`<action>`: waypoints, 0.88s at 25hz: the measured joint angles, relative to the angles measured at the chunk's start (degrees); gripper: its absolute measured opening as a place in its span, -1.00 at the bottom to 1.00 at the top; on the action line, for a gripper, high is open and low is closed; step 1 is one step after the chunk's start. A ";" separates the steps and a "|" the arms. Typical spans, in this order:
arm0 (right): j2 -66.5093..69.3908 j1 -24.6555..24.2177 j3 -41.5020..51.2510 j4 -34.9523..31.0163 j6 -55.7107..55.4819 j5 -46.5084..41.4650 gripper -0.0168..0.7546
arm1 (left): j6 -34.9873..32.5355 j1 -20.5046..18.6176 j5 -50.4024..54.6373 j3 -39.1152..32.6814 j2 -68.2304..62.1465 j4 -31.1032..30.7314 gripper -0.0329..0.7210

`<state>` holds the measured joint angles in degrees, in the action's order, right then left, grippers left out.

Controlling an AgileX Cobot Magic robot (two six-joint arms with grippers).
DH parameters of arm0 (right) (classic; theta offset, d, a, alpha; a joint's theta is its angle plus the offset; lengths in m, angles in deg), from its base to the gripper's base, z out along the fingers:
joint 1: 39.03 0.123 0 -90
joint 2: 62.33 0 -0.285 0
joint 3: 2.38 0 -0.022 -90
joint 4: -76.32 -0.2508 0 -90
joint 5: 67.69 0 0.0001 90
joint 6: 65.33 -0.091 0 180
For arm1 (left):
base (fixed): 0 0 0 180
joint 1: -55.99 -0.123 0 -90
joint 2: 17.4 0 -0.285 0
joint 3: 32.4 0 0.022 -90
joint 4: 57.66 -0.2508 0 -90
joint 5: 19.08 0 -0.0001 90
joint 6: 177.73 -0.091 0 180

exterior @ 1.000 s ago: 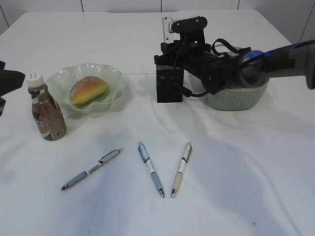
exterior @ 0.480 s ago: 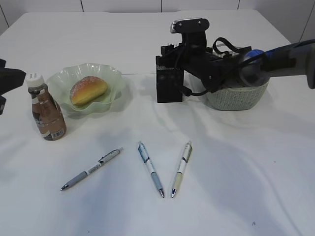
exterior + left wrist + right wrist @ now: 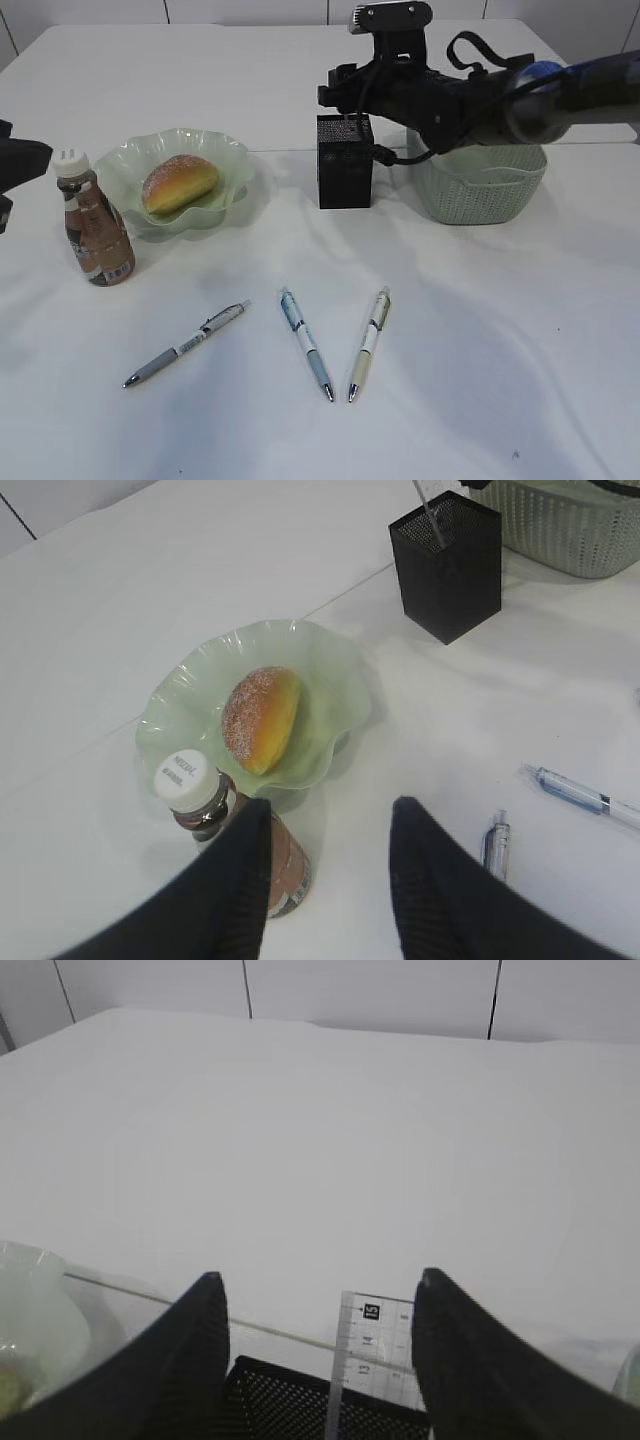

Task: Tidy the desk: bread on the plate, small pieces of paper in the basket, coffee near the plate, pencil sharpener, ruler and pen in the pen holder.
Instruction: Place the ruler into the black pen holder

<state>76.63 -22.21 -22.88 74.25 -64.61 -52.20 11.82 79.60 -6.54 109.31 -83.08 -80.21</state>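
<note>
Three pens (image 3: 305,343) lie lengthwise on the white surface (image 3: 480,380), well in front of the pen holder (image 3: 344,160) where the ruler (image 3: 372,1350) stands, while right fingers (image 3: 318,1350) above it gape empty.

White desk (image 3: 200,70): plate (image 3: 228,152), coffee (image 3: 97,232), pen holder (image 3: 344,175), basket (image 3: 480,190), three pens (image 3: 305,342).

We saw that the ruler (image 3: 372,1360), which had stood gripped high above the pen holder (image 3: 344,160) a second earlier, dropped down into it, its top end now standing free between the parted fingers. The right claw (image 3: 320,1305) widened and let go of it. That arm also rose and drew back, uncovering the basket (image 3: 480,185) it had hidden.
</note>
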 joint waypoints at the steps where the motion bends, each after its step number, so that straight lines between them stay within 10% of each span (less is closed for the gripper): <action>1: 0.00 0.00 0.00 0.00 0.00 -0.77 0.24 | 0.00 0.00 0.00 0.00 0.00 0.00 -0.18; 22: -20.47 0.00 0.00 -3.01 0.00 -37.32 0.25 | 0.00 0.00 0.45 0.00 0.00 4.78 -0.18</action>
<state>56.16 -22.21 -22.88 71.24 -64.61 -89.52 11.82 79.60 -6.09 109.31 -83.08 -75.43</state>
